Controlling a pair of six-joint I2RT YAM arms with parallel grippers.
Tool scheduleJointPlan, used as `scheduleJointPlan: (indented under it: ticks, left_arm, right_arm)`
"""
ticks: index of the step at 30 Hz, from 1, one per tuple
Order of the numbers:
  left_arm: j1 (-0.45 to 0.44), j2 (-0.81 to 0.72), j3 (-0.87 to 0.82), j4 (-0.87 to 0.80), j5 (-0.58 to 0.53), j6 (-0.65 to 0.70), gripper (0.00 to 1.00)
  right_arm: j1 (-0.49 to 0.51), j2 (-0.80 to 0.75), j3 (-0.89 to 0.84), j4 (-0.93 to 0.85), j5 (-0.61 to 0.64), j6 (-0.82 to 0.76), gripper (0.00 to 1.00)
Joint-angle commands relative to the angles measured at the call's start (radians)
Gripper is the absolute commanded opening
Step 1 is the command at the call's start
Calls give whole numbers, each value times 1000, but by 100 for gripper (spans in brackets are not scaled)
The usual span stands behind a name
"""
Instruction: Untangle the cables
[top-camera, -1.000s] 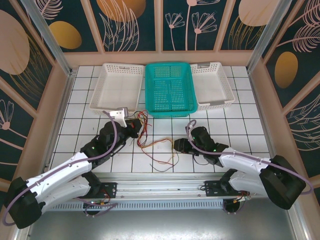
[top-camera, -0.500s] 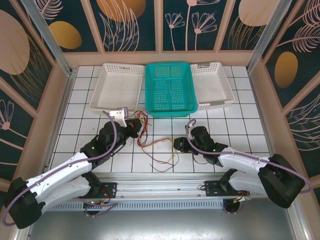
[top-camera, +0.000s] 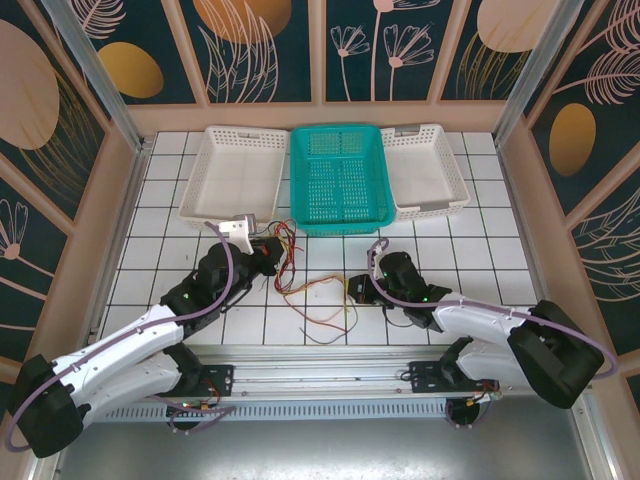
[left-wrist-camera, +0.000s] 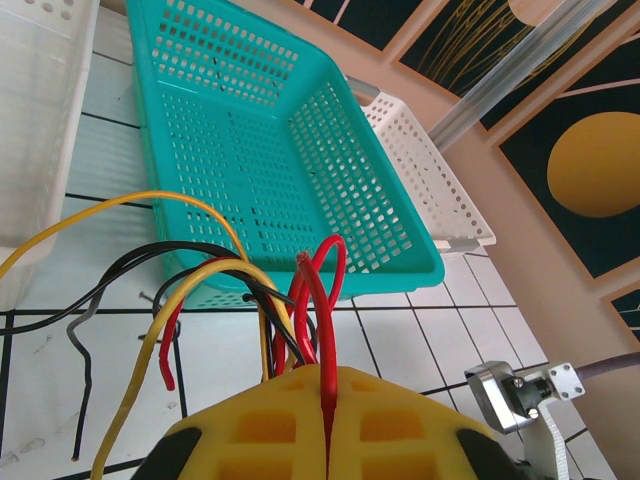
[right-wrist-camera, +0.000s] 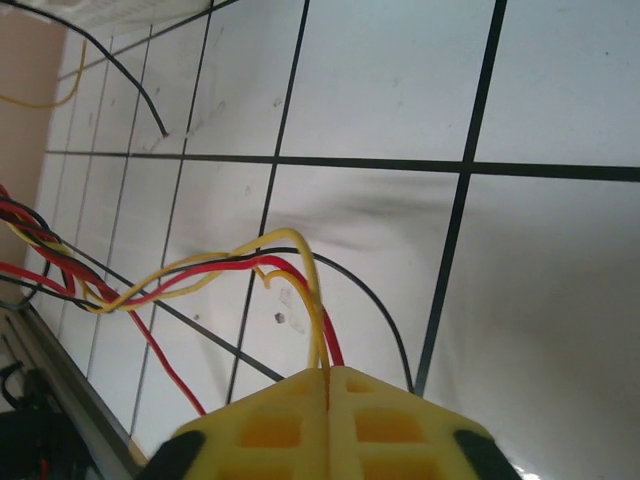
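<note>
The cables (top-camera: 296, 291) were found lying between the arms, at six o'clock of the teal basket (top-camera: 338, 180). The left gripper (left-wrist-camera: 328, 395) was clamped on a red loop and the right gripper (right-wrist-camera: 328, 378) on yellow and red strands, evidently so the bundle could be drawn apart.

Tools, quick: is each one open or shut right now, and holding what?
Left tool: shut on the cables, a red wire pinched.
Right tool: shut on the cables, yellow and red strands.

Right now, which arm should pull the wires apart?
Probably right: the right gripper clamps yellow and red cables with bare tiles beside it for pulling away. The left gripper, also clamping cables, sits near the teal basket.
</note>
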Motion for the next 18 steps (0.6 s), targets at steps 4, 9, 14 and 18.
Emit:
scheduleJointPlan:
  ticks: [4,9,14,18]
  left_arm:
    - [-4,-47,16,-2,-9,9,0]
    - [-4,-98,-3,-80,-50,27,0]
    - [-4,-140,-17,-155,-92,40,0]
    - [-3,-166,-21,-208,-121,56,0]
  right_arm:
    - [-4,-69,2,-50,39,-21,0]
    - [-100,-243,-3,-195,94,-24,0]
    - [-309,-429,0,-344,57,-46,0]
    - [-444,-506,38,-449,34,-85,0]
